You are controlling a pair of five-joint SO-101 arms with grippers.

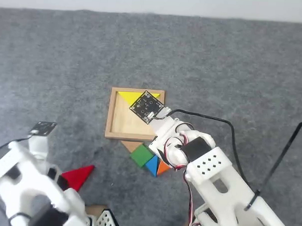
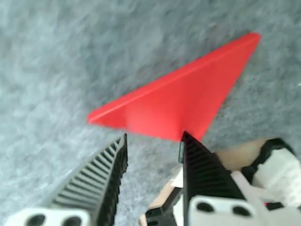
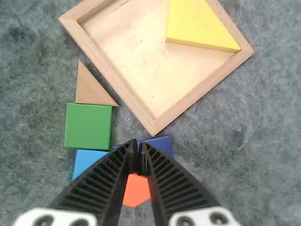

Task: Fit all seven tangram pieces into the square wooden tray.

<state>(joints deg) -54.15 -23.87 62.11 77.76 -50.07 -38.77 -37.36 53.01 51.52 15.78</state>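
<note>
The square wooden tray [image 1: 110, 116] holds one yellow triangle [image 1: 129, 97] in a corner, also seen in the right wrist view as yellow triangle [image 3: 197, 23] in tray [image 3: 113, 75]. Beside the tray lie a tan triangle [image 3: 91, 88], green square [image 3: 88, 125], light blue piece [image 3: 87, 160], dark blue piece [image 3: 160, 141] and orange piece [image 3: 136, 190]. My right gripper [image 3: 138, 145] is shut with nothing in it, above the dark blue and orange pieces. A red triangle [image 2: 178, 103] lies on the carpet just past my open left gripper [image 2: 154, 139].
Grey carpet covers the whole table. A black cable [image 1: 211, 118] runs from the right arm's wrist. The red triangle [image 1: 78, 176] lies well apart from the tray, near the left arm's base. A tan board edge [image 2: 235, 155] shows beside the left gripper.
</note>
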